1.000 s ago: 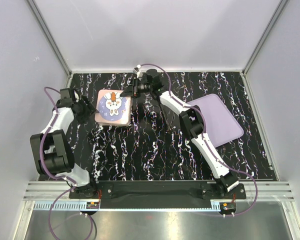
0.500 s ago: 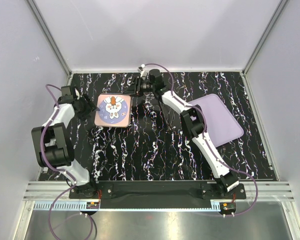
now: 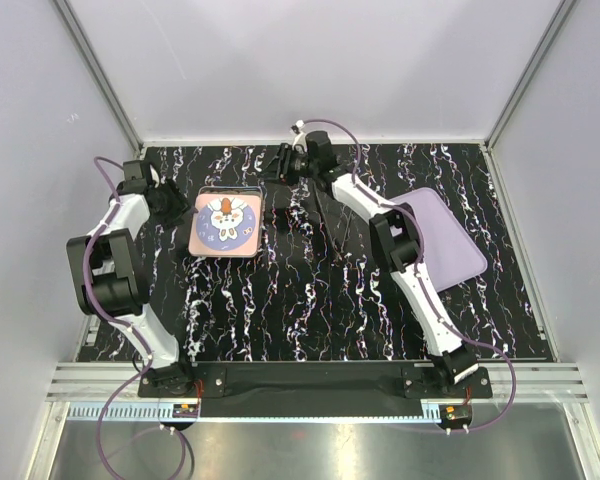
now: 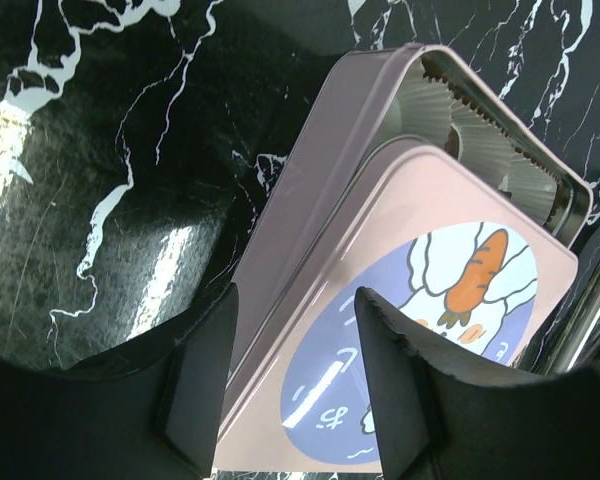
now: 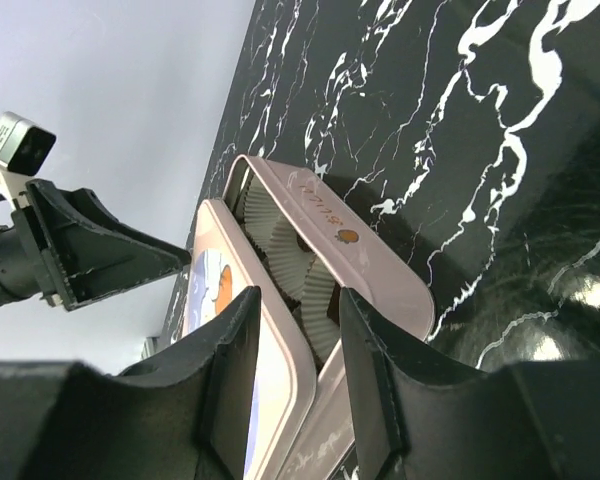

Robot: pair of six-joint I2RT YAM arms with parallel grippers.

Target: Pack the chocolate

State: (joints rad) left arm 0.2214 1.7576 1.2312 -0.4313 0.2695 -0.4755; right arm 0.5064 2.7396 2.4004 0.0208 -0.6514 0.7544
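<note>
A pink tin box sits at the back left of the table. Its rabbit-print lid lies askew on top. In the left wrist view the lid leaves a gap at the box's far end, where white paper cups show. In the right wrist view, the chocolate shows only as dark slivers among the cups. My left gripper is open, straddling the box's left edge. My right gripper is open by the box's back right corner, and the lid's edge shows between its fingers.
A lavender tray lies at the right of the black marbled table. Grey walls close in at the back and on both sides. The right arm's links stretch diagonally across the table's right half.
The lid, which lay over the box's back edge, now lies further forward on it. My right gripper has opened and drawn back to the right. The left gripper has narrowed a little.
</note>
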